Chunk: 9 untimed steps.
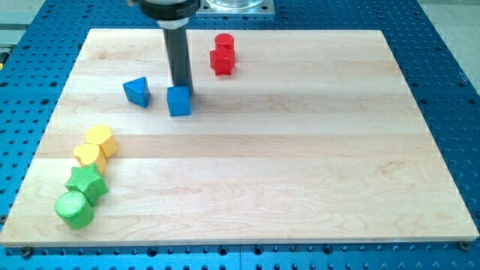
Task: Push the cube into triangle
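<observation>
A blue cube lies on the wooden board in the upper left part of the view. A blue triangle block lies just to its left, a small gap apart. The dark rod comes down from the view's top, and my tip rests at the cube's top right edge, touching it or nearly so.
Two red blocks sit close together near the view's top, right of the rod. At the lower left lie two yellow blocks, a green star-like block and a green cylinder in a tight chain.
</observation>
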Tool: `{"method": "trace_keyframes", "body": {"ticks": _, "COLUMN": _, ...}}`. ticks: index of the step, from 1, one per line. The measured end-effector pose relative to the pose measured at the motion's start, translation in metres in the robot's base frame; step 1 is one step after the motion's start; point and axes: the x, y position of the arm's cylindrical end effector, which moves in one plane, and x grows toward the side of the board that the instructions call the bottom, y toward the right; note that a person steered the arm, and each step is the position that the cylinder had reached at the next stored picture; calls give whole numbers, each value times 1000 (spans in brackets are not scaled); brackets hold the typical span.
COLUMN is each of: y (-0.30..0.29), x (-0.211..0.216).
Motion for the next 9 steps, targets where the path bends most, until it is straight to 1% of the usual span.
{"method": "trace_keyframes", "body": {"ticks": 2, "y": 132, "x": 6}}
{"method": "trace_keyframes", "body": {"ticks": 3, "y": 94, "x": 60}}
{"method": "trace_keyframes", "body": {"ticks": 4, "y": 17, "x": 52}}
{"method": "trace_keyframes", "body": {"ticks": 5, "y": -45, "x": 36}}
{"method": "trace_keyframes", "body": {"ticks": 7, "y": -45, "x": 35}}
{"method": "trace_keyframes", "body": {"ticks": 8, "y": -77, "x": 31}}
{"method": "trace_keyframes", "body": {"ticks": 9, "y": -94, "x": 20}}
